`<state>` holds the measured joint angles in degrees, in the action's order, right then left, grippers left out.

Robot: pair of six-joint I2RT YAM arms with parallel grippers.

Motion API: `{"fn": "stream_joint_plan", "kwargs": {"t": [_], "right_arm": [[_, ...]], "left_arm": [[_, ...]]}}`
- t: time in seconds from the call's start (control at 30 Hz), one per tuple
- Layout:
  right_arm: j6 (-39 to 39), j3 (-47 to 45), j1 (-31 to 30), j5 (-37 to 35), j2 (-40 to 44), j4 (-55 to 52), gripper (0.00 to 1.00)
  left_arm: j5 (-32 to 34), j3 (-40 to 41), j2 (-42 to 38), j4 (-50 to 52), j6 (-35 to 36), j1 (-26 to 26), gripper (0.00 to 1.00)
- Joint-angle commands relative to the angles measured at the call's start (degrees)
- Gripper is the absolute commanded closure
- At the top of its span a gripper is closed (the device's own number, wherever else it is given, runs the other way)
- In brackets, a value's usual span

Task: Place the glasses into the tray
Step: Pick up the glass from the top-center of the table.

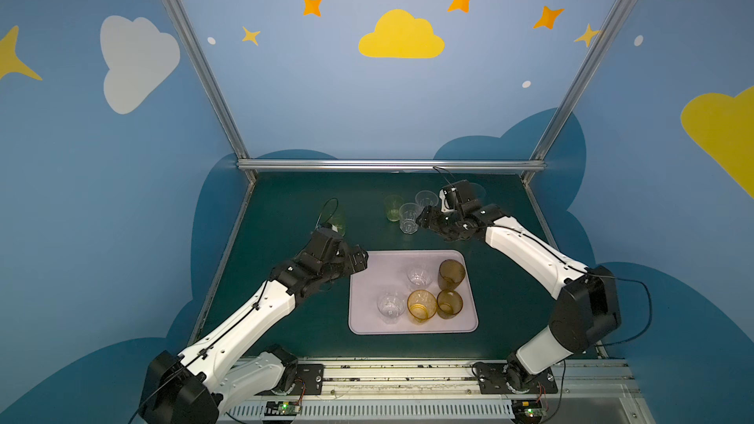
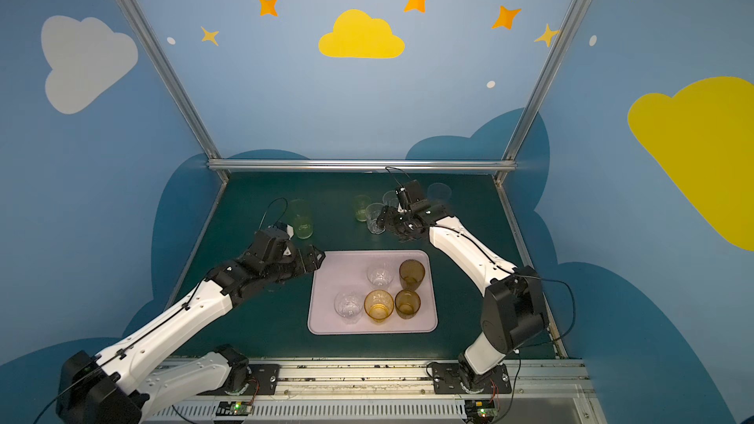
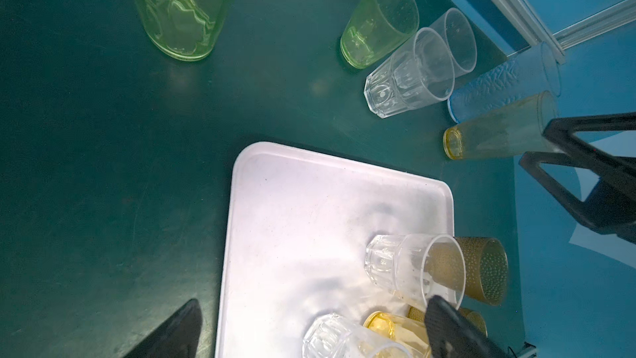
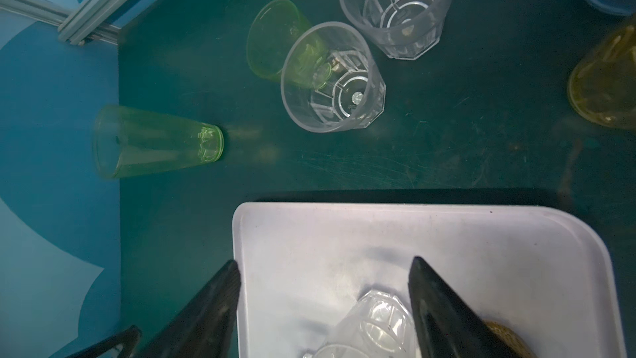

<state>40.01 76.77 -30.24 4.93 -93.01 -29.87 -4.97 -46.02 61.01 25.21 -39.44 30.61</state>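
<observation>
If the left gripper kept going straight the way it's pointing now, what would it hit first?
Most likely the bare floor of the tray near its corner: the open left gripper tilts down at it, short of the nearest clear glass. Depth is hard to judge.

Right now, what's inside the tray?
Five glasses: two clear faceted tumblers, an amber tumbler, two brown tumblers. The left end effector covers a far corner of the tray in both top views.

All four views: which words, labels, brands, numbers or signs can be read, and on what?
No readable text anywhere.
Base of the clear faceted glass: faint moulded marks, too blurred to read.
The wall decals: clouds and stars only, no words.
The tray: unmarked.
</observation>
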Motion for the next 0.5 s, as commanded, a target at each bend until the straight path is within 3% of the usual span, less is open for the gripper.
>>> {"fn": "stream_joint_plan", "kwargs": {"t": [0.0,0.2,0.47], "right_arm": [[-0.6,2.3,0.4,-2.4,-2.5,-2.0,0.28],[-0.8,5.2,0.4,-2.6,-6.6,-2.1,0.41],[-1.1,8.4,0.4,-3.6,-10.9,-2.5,0.43]], "left_arm": [[-1.6,0.7,-1.5,-0.4,-0.2,-0.7,0.00],[-2.6,1.1,-2.5,-0.3,-0.1,-1.3,0.00],[-3.1,0.8,-1.6,-0.3,-0.7,-1.6,0.00]]}}
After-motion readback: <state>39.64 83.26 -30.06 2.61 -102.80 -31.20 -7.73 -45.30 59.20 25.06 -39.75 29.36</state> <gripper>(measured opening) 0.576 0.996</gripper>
